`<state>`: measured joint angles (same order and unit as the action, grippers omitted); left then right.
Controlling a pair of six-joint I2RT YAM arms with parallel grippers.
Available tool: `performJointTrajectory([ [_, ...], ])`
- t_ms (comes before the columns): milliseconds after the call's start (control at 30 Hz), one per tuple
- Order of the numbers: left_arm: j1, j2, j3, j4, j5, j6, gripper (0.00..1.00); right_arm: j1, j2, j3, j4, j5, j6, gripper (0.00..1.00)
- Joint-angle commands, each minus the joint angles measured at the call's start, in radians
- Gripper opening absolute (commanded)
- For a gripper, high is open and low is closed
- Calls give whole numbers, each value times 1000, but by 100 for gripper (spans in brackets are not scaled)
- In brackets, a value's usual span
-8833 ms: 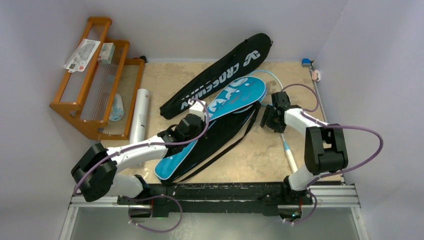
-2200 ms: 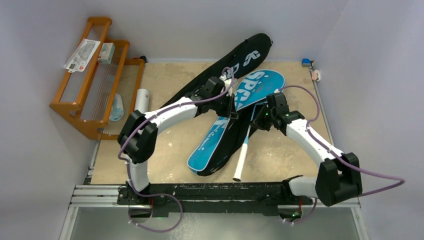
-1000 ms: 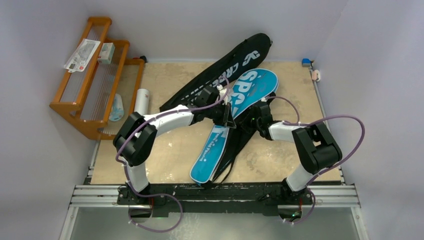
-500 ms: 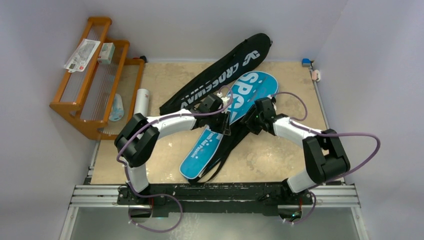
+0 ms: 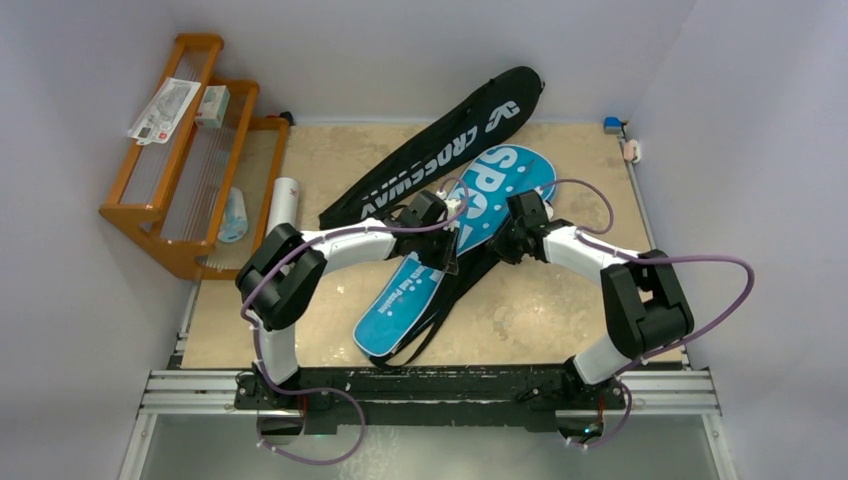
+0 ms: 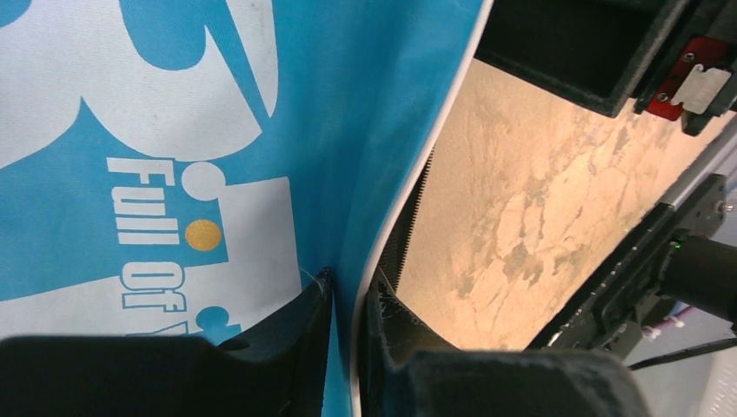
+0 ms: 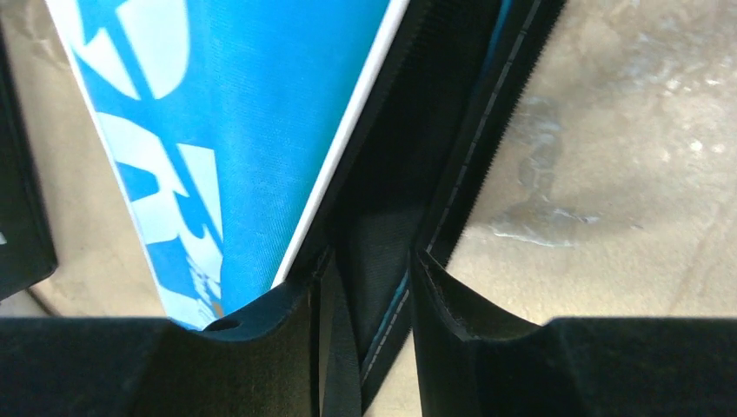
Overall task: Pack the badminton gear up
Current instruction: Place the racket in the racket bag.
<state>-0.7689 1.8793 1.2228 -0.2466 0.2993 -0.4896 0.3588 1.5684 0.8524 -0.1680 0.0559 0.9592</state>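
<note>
the blue cover (image 5: 400,300) lies slantwise across the middle of the table (image 5: 330,160), its wide end toward the far side and its narrow end toward the arms, with black fabric showing along its right side. the left gripper (image 6: 348,300) is pressed nearly together, pinching the cover's white-piped edge on its right side, the blue cloth squeezed in the thin gap. the right gripper (image 7: 365,291) is at the opposite edge of the opening, its fingers (image 7: 261,330) a bit wider apart, with the cover's black zip edge lying flat between them. both grippers are about halfway along the cover, facing each other across the opening. the black cover (image 5: 440,155) lies just behind, slanted the same way. the white tube (image 5: 283,205) lies well off to the left, beside the orange rack (image 5: 160,215)
</note>
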Motion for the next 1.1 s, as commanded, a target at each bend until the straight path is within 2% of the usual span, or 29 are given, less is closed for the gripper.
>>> performJointTrajectory([
  [0,0,-48,-21,69,110,-47,11,-7,8,22,126,-54,-31,39],
  [133,7,-77,-53,124,158,-90,1,-8,10,-17,241,-104,-13,39],
  [200,11,-88,-57,132,167,-96,0,-8,33,-3,244,-106,-10,38],
  [300,15,-102,-60,136,168,-98,0,-8,85,36,218,-92,-10,29],
  [433,19,-111,-63,134,148,-91,0,-12,147,77,160,-70,-9,24],
  [567,19,-90,-59,121,117,-70,0,-14,132,73,123,-70,-17,0],
  [767,19,-60,-47,80,17,-24,0,-24,-7,83,-103,-15,-50,0],
  [933,18,-60,-42,66,-72,-5,0,-26,-163,-22,-283,95,-13,0],
  [1033,18,-58,-37,67,-93,4,0,-30,-236,-117,-298,101,7,5],
  [1067,17,-56,-36,67,-95,8,0,-32,-257,-148,-285,100,13,12],
])
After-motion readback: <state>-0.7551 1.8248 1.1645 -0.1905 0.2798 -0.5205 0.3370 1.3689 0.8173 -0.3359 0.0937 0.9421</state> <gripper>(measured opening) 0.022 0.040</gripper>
